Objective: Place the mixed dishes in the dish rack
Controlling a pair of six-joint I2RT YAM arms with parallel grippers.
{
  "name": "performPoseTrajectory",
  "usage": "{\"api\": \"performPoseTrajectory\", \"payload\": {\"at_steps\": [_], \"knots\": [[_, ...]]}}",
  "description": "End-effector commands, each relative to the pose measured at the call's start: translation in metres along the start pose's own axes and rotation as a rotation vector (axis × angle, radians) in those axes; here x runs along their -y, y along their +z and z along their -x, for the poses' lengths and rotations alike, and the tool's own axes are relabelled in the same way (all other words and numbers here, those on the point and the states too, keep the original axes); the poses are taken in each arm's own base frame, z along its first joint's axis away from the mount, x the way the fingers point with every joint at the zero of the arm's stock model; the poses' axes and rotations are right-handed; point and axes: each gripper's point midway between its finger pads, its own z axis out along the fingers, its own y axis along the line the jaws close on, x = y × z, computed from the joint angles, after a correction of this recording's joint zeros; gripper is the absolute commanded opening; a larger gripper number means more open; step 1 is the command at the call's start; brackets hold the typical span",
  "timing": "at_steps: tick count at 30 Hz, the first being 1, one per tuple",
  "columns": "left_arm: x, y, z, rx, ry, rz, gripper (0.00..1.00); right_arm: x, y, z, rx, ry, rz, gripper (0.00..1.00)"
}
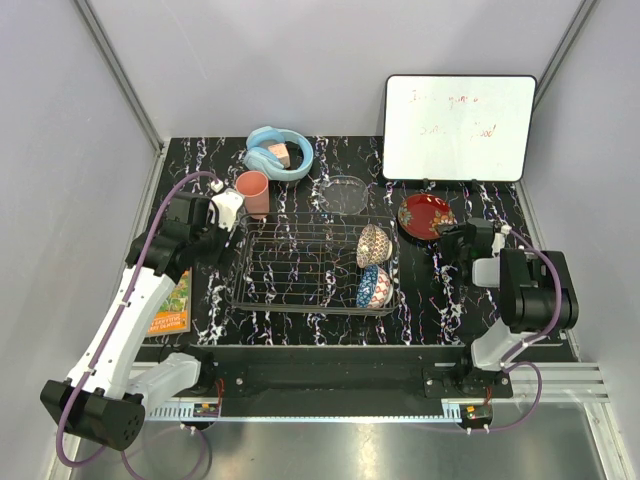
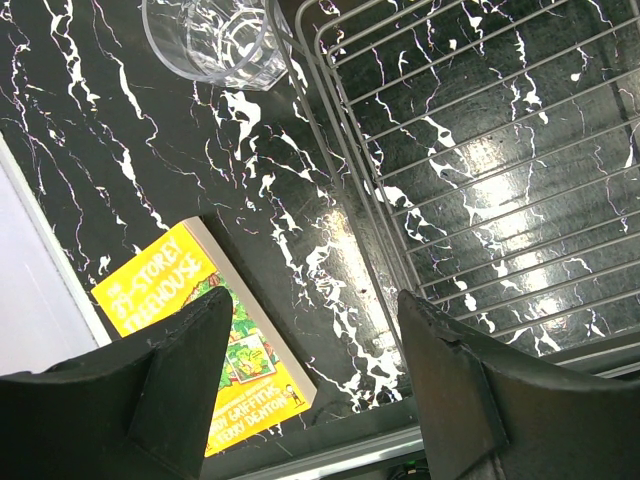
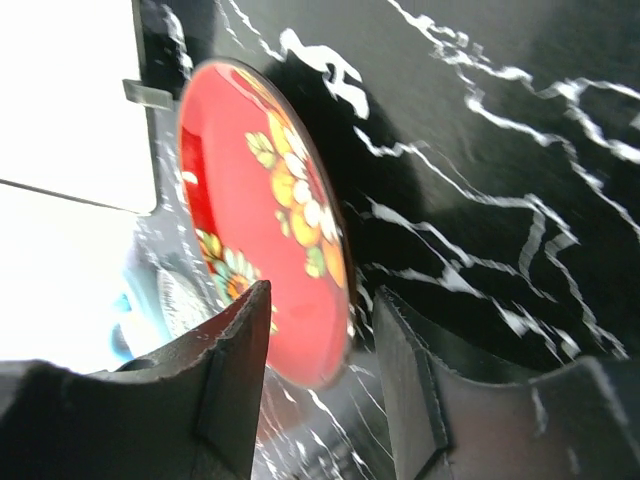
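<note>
The chrome dish rack (image 1: 300, 268) holds a beige patterned bowl (image 1: 372, 243) and a blue patterned bowl (image 1: 372, 287), both on edge at its right end. Behind it stand the salmon-pink cup (image 1: 253, 192) and the clear glass bowl (image 1: 345, 193). The red lacquer dish (image 1: 424, 215) lies right of the rack. My right gripper (image 3: 322, 300) straddles the red dish's (image 3: 260, 210) rim, jaws open with a gap showing at the right finger. Over the table beside the rack's (image 2: 480, 150) left edge my left gripper (image 2: 312, 305) hangs open and empty. A clear tumbler (image 2: 215, 40) stands ahead of it.
Light blue headphones (image 1: 280, 152) lie at the back left and a whiteboard (image 1: 458, 128) stands at the back right. An orange and yellow book (image 2: 200, 330) lies left of the rack near the table's edge. Grey walls close in both sides.
</note>
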Motion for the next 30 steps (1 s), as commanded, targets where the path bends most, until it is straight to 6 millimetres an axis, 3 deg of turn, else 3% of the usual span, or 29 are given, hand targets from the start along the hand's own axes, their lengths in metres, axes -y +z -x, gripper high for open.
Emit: {"api": "performPoseTrajectory", "payload": {"at_steps": [1, 8, 19, 25, 30], "knots": [[-0.008, -0.004, 0.011, 0.049, 0.003, 0.036, 0.71, 0.004, 0.011, 0.003, 0.031, 0.063, 0.024, 0.53], [-0.009, -0.005, 0.011, 0.046, 0.001, 0.040, 0.71, 0.000, 0.021, 0.004, 0.029, 0.051, 0.026, 0.40], [-0.011, -0.007, 0.010, 0.045, 0.007, 0.049, 0.71, 0.000, 0.022, 0.004, 0.028, 0.030, 0.026, 0.00], [-0.010, -0.007, 0.006, 0.041, 0.010, 0.049, 0.71, -0.003, 0.017, -0.001, 0.002, 0.010, 0.045, 0.00], [-0.010, -0.005, 0.005, 0.035, 0.012, 0.048, 0.71, -0.032, -0.001, -0.006, -0.027, -0.123, 0.134, 0.00]]}}
